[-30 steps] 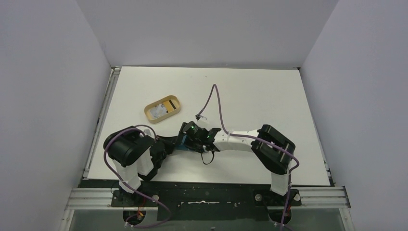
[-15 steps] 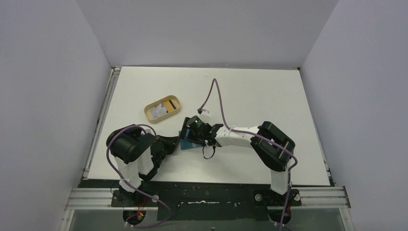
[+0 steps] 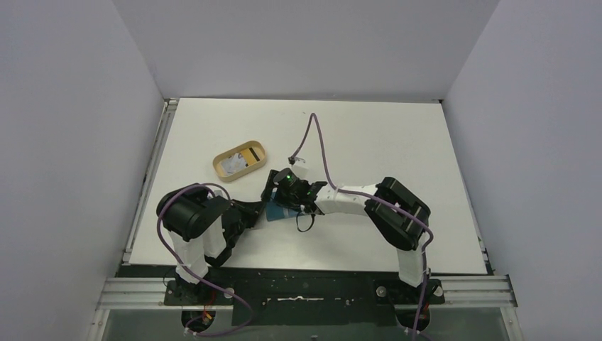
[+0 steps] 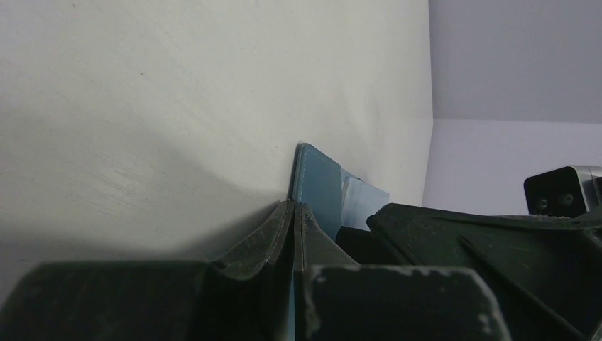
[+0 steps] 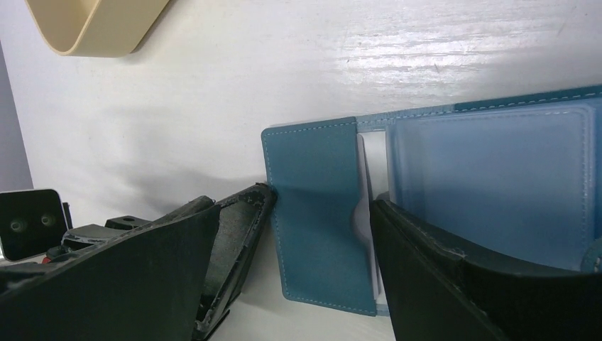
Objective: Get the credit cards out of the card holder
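Observation:
The teal card holder [image 3: 275, 212] lies open on the table between the two grippers. My left gripper [image 3: 258, 209] is shut against its left edge; the left wrist view shows teal leather [image 4: 318, 186] just beyond the closed fingers [image 4: 293, 207]. My right gripper [image 3: 278, 190] is open over the holder, its jaws [image 5: 298, 206] either side of the teal flap [image 5: 319, 227]. A whitish card edge [image 5: 363, 213] shows between the flap and the light blue pocket [image 5: 490, 177]. A whitish card [image 3: 231, 165] and a yellowish card [image 3: 250, 153] lie in the tan tray.
The oval tan tray [image 3: 220, 169] stands to the far left of the holder; its corner shows in the right wrist view [image 5: 92, 25]. A purple cable [image 3: 316, 138] loops up from the right arm. Grey walls close in the table.
My right gripper has shifted a little toward the far side, uncovering more of the teal holder. My left gripper has stayed shut at the holder's edge.

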Robot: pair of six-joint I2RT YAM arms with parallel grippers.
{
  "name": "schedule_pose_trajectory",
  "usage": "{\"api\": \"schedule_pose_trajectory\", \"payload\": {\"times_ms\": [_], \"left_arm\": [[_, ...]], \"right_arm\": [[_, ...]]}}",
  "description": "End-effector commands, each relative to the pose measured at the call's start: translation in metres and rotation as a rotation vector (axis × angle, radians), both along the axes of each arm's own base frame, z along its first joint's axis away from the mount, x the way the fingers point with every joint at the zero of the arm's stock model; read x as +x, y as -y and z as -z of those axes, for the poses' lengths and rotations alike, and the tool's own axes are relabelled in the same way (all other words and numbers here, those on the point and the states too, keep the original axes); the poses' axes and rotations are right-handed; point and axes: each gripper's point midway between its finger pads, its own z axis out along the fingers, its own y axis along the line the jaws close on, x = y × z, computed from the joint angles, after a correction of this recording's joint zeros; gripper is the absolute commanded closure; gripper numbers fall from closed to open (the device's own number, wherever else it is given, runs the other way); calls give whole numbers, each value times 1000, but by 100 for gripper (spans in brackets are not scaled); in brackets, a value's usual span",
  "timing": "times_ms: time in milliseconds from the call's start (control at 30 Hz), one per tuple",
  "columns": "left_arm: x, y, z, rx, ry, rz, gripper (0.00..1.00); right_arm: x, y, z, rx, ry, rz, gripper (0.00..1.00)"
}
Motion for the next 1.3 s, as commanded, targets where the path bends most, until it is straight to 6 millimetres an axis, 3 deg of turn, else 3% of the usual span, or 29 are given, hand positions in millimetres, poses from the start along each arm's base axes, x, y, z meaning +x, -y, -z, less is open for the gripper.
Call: {"api": "schedule_pose_trajectory", "payload": {"times_ms": [0, 133, 267, 367, 467, 667, 833, 1000, 1133, 1267], "left_arm": [[-63, -37, 84, 255, -323, 51, 100], [-62, -36, 84, 253, -318, 54, 100], [-68, -40, 85, 259, -329, 54, 100], [-68, -40, 84, 255, -324, 53, 100], [-67, -40, 83, 253, -320, 51, 100], [-68, -40, 83, 251, -321, 50, 100], [-68, -41, 84, 253, -323, 46, 100], [-67, -41, 83, 253, -321, 46, 100], [-66, -40, 81, 246, -312, 49, 100], [-66, -39, 81, 247, -311, 51, 100]], "right_arm": [[-20, -6, 33, -19, -102, -11, 19], [-26, -37, 4, 165, -99, -57, 19], [-30, -67, -40, 418, -49, -167, 20], [-36, -81, -70, 586, -23, -246, 20], [-41, -87, -83, 694, -10, -280, 21], [-49, -96, -88, 817, 59, -362, 21], [-57, -97, -74, 757, 1, -353, 21], [-71, -109, -88, 773, -31, -431, 21], [-84, -112, -65, 600, -184, -382, 21], [-82, -104, -55, 533, -201, -324, 21]]}}
